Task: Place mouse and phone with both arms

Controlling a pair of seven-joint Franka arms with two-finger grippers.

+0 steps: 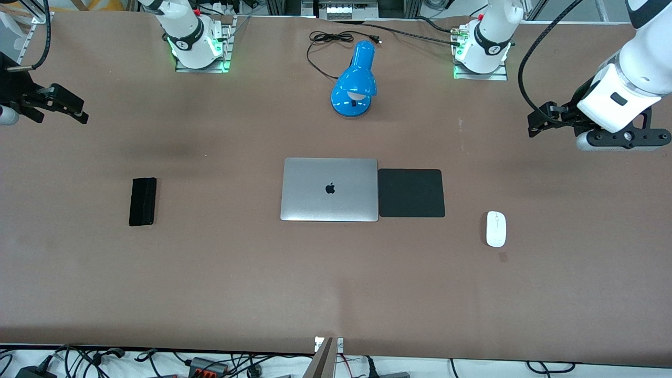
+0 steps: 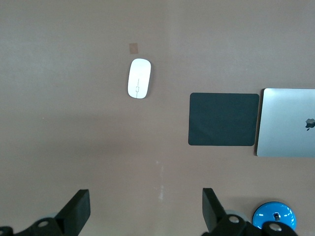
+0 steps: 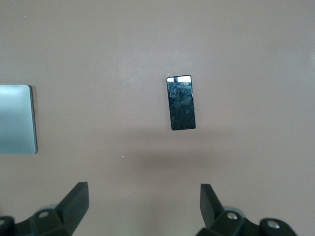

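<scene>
On the worktop (image 1: 220, 273), at the right arm's end, you find the phone (image 1: 143, 201) lying flat and untouched. The right claw (image 1: 63, 107) hangs above the worktop's edge at that end, spread wide and empty; its wrist view shows the phone (image 3: 181, 102) between and ahead of the fingers. At the centre, the closed laptop (image 1: 329, 189) touches the mouse pad (image 1: 411, 192); the blue lamp (image 1: 355, 81) stands nearer the bases. Toward the left arm's end, the mouse (image 1: 495, 229) lies apart from the pad. The left claw (image 1: 546, 122) is spread wide and empty. Judge this the approach step: nothing is grasped. You next need each claw lowered squarely over its own item.
</scene>
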